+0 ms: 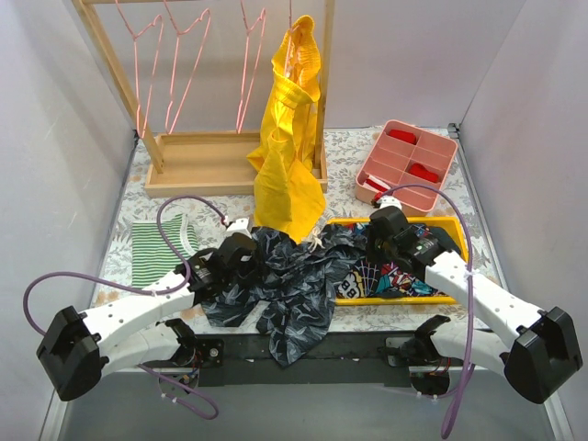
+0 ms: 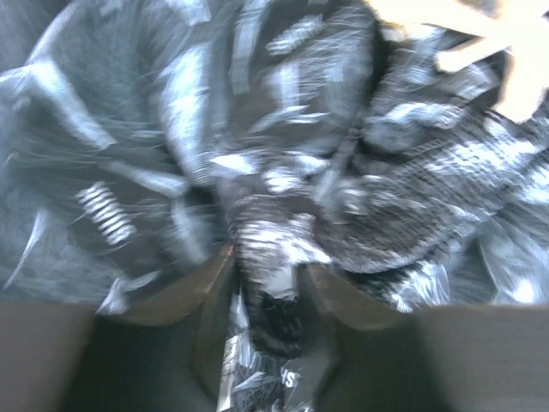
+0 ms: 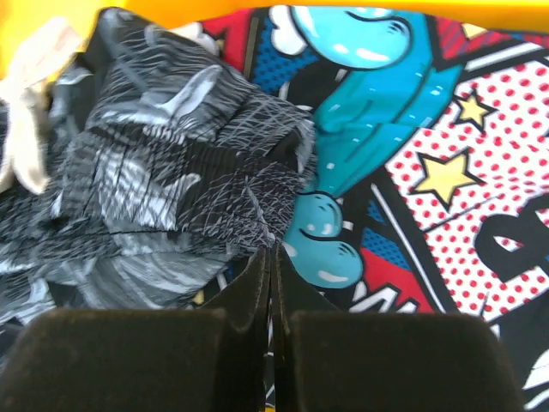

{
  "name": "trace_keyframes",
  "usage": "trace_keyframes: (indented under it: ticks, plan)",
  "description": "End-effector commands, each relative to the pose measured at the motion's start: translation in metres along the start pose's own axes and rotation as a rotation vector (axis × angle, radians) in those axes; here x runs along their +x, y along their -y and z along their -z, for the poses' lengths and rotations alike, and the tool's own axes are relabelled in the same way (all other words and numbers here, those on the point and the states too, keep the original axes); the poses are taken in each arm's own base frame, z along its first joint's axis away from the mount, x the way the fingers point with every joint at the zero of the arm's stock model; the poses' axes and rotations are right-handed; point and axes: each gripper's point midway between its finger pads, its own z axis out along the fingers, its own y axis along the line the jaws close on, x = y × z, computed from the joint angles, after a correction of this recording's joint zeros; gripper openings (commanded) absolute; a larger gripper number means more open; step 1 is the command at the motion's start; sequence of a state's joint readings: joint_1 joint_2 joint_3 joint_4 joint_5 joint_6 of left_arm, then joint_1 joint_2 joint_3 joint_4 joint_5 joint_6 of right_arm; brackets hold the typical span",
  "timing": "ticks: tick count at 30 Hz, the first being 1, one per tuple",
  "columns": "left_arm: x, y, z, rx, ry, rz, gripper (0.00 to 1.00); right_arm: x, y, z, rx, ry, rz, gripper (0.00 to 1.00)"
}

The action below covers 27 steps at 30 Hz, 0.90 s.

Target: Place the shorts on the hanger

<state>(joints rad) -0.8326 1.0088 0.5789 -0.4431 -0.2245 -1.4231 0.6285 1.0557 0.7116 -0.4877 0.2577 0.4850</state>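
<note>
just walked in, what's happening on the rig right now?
Both arms are down on the shorts, which lie crumpled in front of them, partly over the yellow tray. The left gripper has a fold of them between its fingers, though that view is blurred. The right gripper is shut where the shorts meet a comic-print cloth; what it pinches is unclear. The pink hangers hang on the rack, untouched.

The shorts lie left of the tray (overlapping its edge); rack behind.
</note>
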Motion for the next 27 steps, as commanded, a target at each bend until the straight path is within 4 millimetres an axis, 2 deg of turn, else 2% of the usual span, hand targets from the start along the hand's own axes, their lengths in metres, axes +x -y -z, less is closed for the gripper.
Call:
trace_keyframes:
  ticks: [1,2,6,10,11,14,15,17,18,20,21,23,24,25,26,27]
  plan:
    - [-0.028,0.048,0.015,0.223,0.081,0.018,0.44,-0.036,-0.028,0.018,-0.125,0.082,0.017,0.01]
    - [-0.032,0.050,0.020,0.235,0.092,-0.004,0.53,-0.037,-0.029,0.021,-0.130,0.083,0.019,0.01]
    - [-0.046,0.050,0.047,0.243,0.126,-0.060,0.67,-0.053,-0.036,0.035,-0.160,0.115,0.021,0.01]
    - [-0.058,0.055,0.082,0.286,0.149,-0.107,0.70,-0.063,-0.040,0.042,-0.165,0.129,0.029,0.01]
    - [-0.069,0.059,0.101,0.309,0.180,-0.111,0.70,-0.067,-0.041,0.045,-0.171,0.138,0.030,0.01]
    - [-0.095,0.061,0.133,0.321,0.279,-0.101,0.70,-0.069,-0.044,0.046,-0.184,0.138,0.031,0.01]
    - [-0.119,0.066,0.151,0.321,0.356,-0.088,0.70,-0.071,-0.045,0.048,-0.189,0.143,0.030,0.01]
    - [-0.151,0.072,0.172,0.310,0.470,-0.090,0.69,-0.071,-0.047,0.048,-0.192,0.138,0.026,0.01]
    - [-0.182,0.074,0.185,0.257,0.559,-0.068,0.69,-0.073,-0.048,0.049,-0.198,0.140,0.025,0.01]
    - [-0.218,0.077,0.196,0.187,0.660,-0.075,0.69,-0.072,-0.050,0.048,-0.207,0.132,0.029,0.01]
    - [-0.248,0.084,0.206,0.135,0.726,-0.053,0.69,-0.073,-0.051,0.047,-0.208,0.132,0.029,0.01]
    - [-0.282,0.089,0.212,0.083,0.787,-0.083,0.69,-0.071,-0.052,0.046,-0.211,0.120,0.038,0.01]
    - [-0.295,0.094,0.188,0.026,0.753,-0.109,0.69,-0.071,-0.052,0.046,-0.212,0.118,0.038,0.01]
    - [-0.321,0.108,0.209,0.078,0.792,-0.106,0.69,-0.071,-0.053,0.046,-0.213,0.118,0.040,0.01]
    - [-0.341,0.096,0.205,0.040,0.791,-0.113,0.69,-0.072,-0.053,0.046,-0.215,0.123,0.042,0.01]
    - [-0.352,0.098,0.195,0.047,0.769,-0.127,0.69,-0.071,-0.053,0.045,-0.215,0.120,0.043,0.01]
